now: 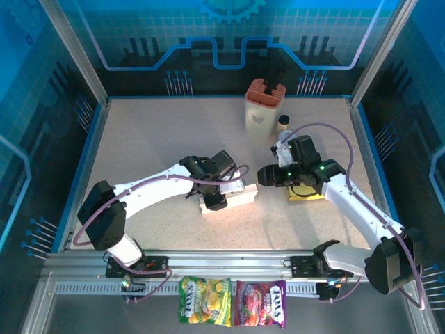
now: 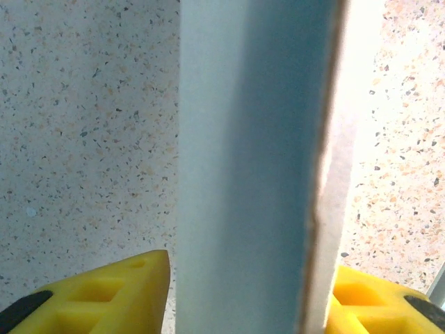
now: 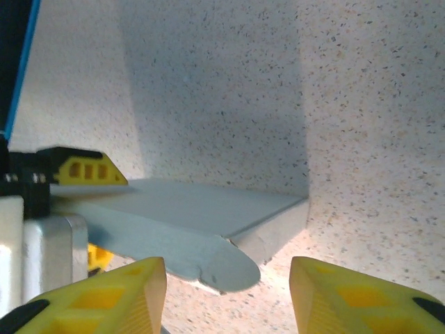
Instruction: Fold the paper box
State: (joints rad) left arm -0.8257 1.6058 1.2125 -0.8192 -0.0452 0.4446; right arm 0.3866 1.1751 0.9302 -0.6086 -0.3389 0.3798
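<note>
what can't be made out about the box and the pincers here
- Left wrist view: box runs off top and bottom edges; whether the left pincer clamps it is unclear.
- Top view: left pincer's tips hidden beneath its own body.
- Right wrist view: box's left end hidden behind the left pincer.
- Top view: yellow item mostly under the right arm.

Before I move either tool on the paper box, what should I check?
1. Left tool astride a panel of the paper box: ok.
2. Left tool clamped on it: not ok, a gap shows at one finger.
3. Right tool open, empty: ok.
4. Rounded flap ahead, between the right tool's fingers: ok.
5. Box fully folded: cannot tell.
</note>
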